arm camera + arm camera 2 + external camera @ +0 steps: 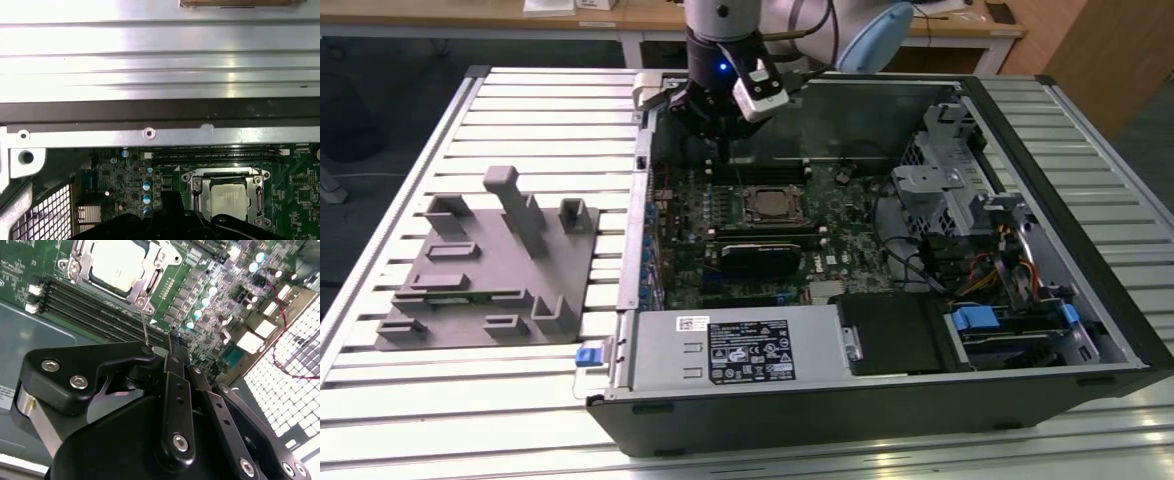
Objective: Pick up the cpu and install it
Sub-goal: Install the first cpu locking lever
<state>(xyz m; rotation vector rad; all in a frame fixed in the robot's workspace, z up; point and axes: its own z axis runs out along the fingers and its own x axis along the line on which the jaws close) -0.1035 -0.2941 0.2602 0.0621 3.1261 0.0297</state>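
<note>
— What's the setting?

— A slatted metal table (520, 110) with an open computer case (881, 400) lying on it. A grey tray (480, 290) with upright blocks sits on the slats, well off to one side of the pincer, toward the exterior view's left.

— Where's the pincer?

— The pincer (716, 130) hangs over the far edge of the case, above the green board (841, 265). In the second wrist view its black linkage (170, 405) fills the foreground.

— Spread or pressed together?

— Pressed together. It carries nothing that I can see.

— And the cpu?

— The cpu (119, 262) already lies in its metal-framed socket (142, 295) on the board, its pale silvery top showing. It is below the pincer and a little forward of it, apart from it, not touched. A thin lever (144, 329) stands up from the socket's corner, close to the pincer's linkage.

— Anything else nearby?

— Dark memory slots (95, 315) run between the socket and the pincer. A white-labelled grey box (727, 350) sits at the case's near end, well away from the pincer.
</note>
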